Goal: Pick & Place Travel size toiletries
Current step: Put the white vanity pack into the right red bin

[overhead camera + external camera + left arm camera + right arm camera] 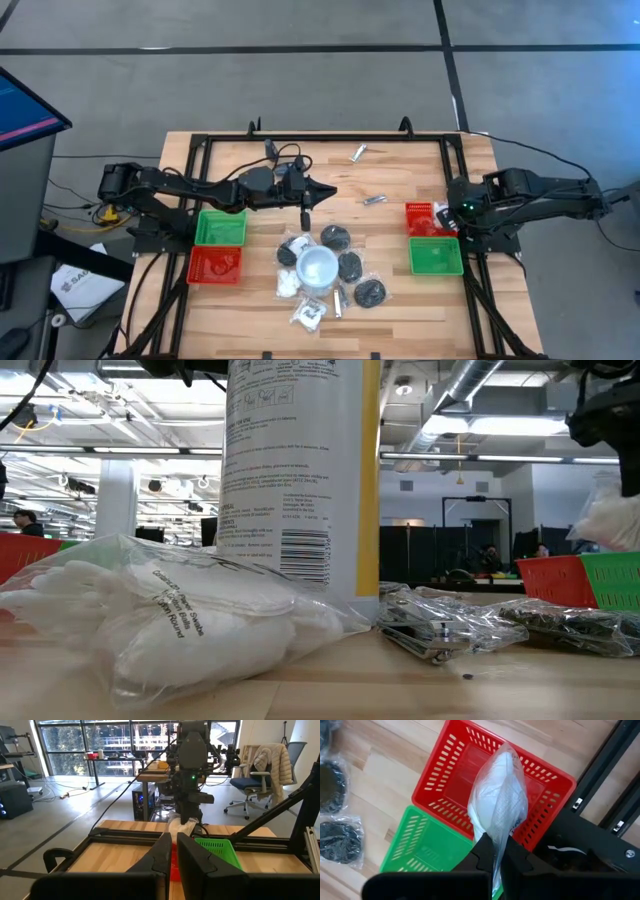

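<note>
Low view: white bottle [300,470] cut off at top; label print blurred.

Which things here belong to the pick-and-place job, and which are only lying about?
Belonging to the job:
- white piece in clear wrapper, gripped by the right gripper above the red slotted tray
- black round discs in wrappers
- thin silvery sticks
- green slotted tray

Lying about:
- large white round bottle
- left gripper, hovering empty

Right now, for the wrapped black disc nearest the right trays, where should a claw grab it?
The wrapped black disc lies flat on the table, so come straight down from above. Pinch the loose clear wrapper at its edge on the right, away from the white bottle, probably easier than the flat disc itself.
</note>
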Controlling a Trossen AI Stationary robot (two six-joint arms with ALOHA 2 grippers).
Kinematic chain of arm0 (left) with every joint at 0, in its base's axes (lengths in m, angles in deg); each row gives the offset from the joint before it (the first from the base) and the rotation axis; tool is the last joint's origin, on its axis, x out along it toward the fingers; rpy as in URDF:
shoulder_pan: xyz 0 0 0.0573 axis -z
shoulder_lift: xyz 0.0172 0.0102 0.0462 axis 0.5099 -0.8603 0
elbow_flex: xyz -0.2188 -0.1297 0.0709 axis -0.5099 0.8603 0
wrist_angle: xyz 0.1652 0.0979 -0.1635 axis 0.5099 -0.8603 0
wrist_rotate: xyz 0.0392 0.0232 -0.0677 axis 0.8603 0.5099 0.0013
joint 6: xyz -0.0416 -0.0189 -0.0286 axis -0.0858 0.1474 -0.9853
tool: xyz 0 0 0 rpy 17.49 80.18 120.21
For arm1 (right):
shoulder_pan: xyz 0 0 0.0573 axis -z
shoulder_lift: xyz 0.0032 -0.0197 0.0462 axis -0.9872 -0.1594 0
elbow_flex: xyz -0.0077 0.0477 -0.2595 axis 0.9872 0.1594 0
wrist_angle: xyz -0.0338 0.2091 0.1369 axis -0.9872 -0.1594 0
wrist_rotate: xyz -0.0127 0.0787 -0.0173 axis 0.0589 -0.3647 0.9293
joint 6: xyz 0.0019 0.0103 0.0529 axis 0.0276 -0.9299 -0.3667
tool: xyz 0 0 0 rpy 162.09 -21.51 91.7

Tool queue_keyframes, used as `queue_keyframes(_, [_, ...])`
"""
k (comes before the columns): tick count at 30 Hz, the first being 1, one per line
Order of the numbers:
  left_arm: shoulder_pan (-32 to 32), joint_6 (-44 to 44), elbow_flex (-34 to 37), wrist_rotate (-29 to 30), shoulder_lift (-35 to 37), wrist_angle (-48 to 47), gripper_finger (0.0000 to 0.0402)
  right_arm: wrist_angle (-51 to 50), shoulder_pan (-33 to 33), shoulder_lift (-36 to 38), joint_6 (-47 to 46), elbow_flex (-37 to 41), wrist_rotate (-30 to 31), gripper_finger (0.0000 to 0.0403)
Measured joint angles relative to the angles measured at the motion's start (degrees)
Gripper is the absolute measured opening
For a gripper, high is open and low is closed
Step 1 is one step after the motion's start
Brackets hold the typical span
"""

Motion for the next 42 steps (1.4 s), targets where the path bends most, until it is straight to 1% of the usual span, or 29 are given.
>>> queue_keyframes(5, [0.0,0.0,0.0,0.0,0.0,0.0,0.0021,-0.4,0.0,-1.1,0.4,-0.2,-0.6,0.0003])
queue_keyframes(10, [0.0,0.0,0.0,0.0,0.0,0.0,0.0021,-7.2,0.0,-5.4,0.4,-2.1,-1.4,0.0002])
queue_keyframes(14, [0.0,0.0,0.0,0.0,0.0,0.0,0.0021,-5.8,0.0,-8.1,1.8,-2.3,-1.8,0.0004])
queue_keyframes(18, [0.0,0.0,0.0,0.0,0.0,0.0,0.0021,-6.6,0.0,-9.6,2.0,-2.3,-1.8,0.0004])
queue_keyframes(30, [0.0,0.0,0.0,0.0,0.0,0.0,0.0021,-6.6,0.0,-9.7,0.6,-2.3,-1.8,0.0011])
queue_keyframes(37, [0.0,0.0,0.0,0.0,0.0,0.0,0.0021,-6.6,0.0,-9.7,0.5,-0.5,-1.8,0.0035])
queue_keyframes(42, [0.0,0.0,0.0,0.0,0.0,0.0,0.0021,-5.7,0.0,-9.7,0.5,-0.7,-1.8,0.0049])
